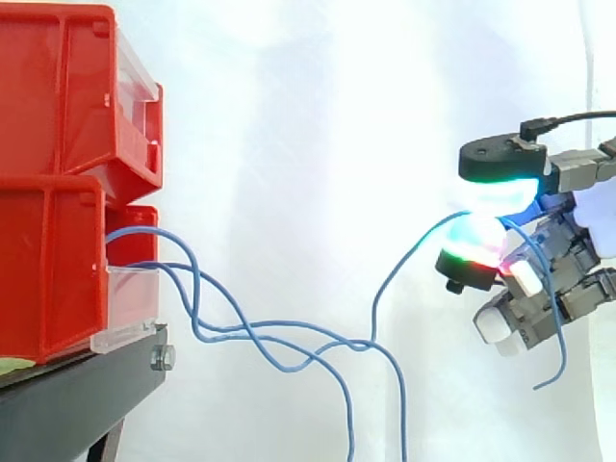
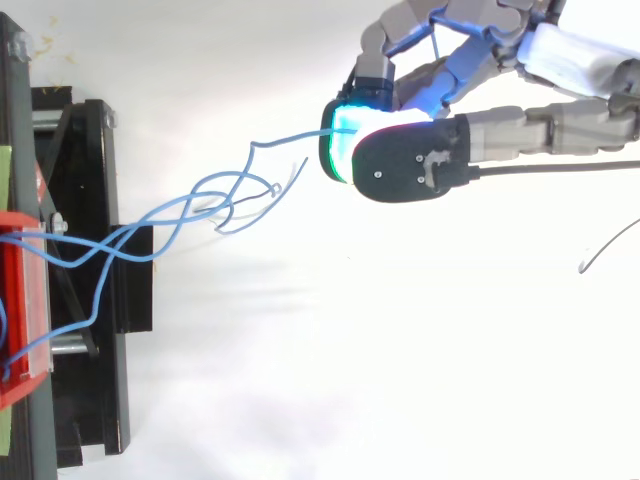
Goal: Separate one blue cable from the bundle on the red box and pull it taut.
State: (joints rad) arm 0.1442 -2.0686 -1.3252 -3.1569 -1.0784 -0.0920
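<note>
Hand (image 2: 400,165) was clamped on one cable (image 2: 295,136), which sagged away from it into the bundle (image 1: 308,339) near the bin (image 1: 48,260). Risk: twists there could drag neighbours along, or thin cable could slip the pads (image 1: 499,194).

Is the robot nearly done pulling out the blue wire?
Halfway. Done: one blue cable is pinched in the hand, raised above the bundle hanging from the red box. In hand: that pinch between its glowing pads. Left: the cable sags in a curve, so it is not taut yet.
</note>
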